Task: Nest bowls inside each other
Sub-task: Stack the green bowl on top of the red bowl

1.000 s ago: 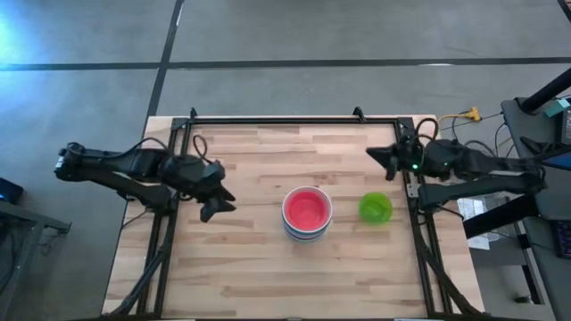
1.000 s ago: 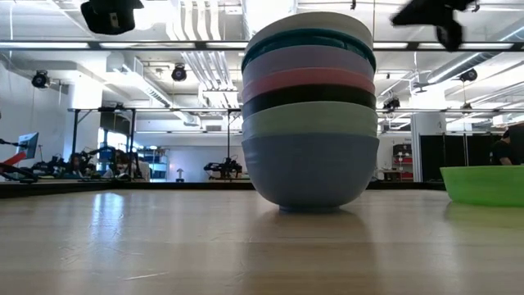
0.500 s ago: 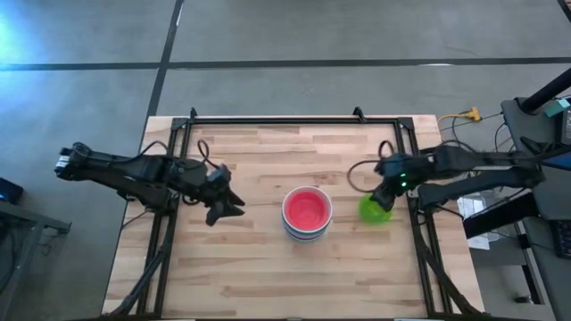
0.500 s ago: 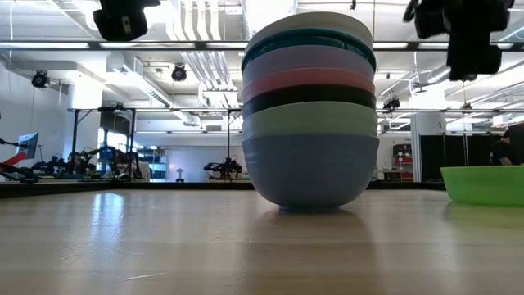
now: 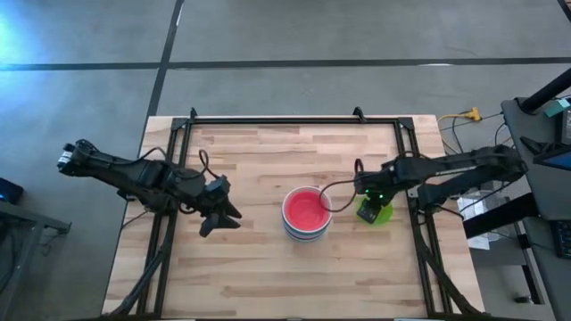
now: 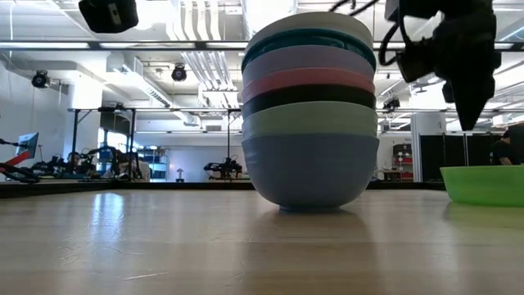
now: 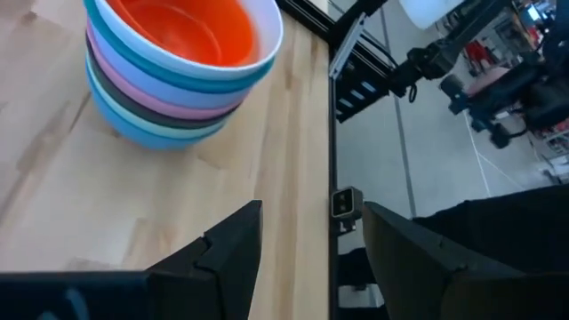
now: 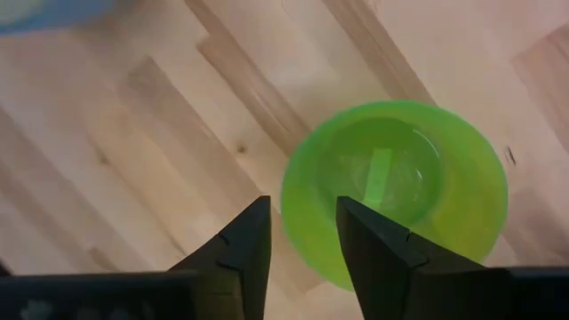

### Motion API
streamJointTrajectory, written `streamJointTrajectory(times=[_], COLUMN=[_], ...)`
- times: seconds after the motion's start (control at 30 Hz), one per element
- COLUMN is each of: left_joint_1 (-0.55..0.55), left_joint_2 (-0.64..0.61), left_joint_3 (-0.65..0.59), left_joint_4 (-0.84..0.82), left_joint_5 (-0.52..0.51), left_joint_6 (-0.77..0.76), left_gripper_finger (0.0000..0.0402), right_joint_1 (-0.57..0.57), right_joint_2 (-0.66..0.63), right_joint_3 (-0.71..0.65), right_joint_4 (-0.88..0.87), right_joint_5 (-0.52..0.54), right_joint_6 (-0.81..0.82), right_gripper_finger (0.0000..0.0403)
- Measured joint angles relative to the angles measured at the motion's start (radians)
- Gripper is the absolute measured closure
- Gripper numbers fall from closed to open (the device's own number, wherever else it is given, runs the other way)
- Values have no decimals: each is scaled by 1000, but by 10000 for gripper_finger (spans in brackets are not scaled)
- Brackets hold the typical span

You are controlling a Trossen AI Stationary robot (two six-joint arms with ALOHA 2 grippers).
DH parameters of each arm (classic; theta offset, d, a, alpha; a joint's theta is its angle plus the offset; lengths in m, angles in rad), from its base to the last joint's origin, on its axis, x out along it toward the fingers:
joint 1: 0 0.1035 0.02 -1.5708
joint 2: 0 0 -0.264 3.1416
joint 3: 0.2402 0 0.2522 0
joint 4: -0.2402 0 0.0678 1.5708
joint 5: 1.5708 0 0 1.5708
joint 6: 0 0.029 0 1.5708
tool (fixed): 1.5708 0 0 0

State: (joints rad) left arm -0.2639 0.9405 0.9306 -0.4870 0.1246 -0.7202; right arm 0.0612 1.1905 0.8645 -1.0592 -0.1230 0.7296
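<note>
A stack of nested bowls (image 5: 307, 214) stands on its blue bottom bowl (image 6: 309, 168) mid-table; the top bowl is red inside (image 7: 191, 27). A lone lime green bowl (image 5: 378, 212) sits upright on the wood to the stack's right. My right gripper (image 8: 302, 203) is open and points down over that bowl's rim on the side toward the stack. In the low view its fingers (image 6: 469, 115) end above the bowl (image 6: 485, 185), clear of it. My left gripper (image 5: 223, 217) is open and empty above the table, left of the stack.
A black frame rail (image 5: 294, 120) runs along the table's far edge, with side rails (image 5: 412, 223) left and right. Bare wood (image 5: 268, 276) lies toward the near edge. Cables and equipment (image 5: 526, 205) crowd the space beyond the right rail.
My right gripper has come from the far right rail toward the near edge, dropped, and tipped its fingers down over the lime green bowl. My left gripper has shifted slightly toward the near edge. The bowls have not moved.
</note>
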Motion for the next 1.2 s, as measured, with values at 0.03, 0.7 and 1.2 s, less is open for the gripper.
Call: streamJointTrajectory(times=[0.03,0.7,1.2], left_joint_1=[-4,-26,-26], left_joint_2=[0,1,2], left_joint_3=[0,-5,-5], left_joint_4=[0,-2,-1], left_joint_5=[0,-1,-2], left_joint_6=[-7,-2,-5], left_gripper_finger=[224,224,224], right_joint_1=[0,122,224], right_joint_2=[13,81,81], right_joint_3=[-4,-99,-144], right_joint_4=[1,102,234], right_joint_5=[0,-2,129], right_joint_6=[0,240,204], right_gripper_finger=[278,292,293])
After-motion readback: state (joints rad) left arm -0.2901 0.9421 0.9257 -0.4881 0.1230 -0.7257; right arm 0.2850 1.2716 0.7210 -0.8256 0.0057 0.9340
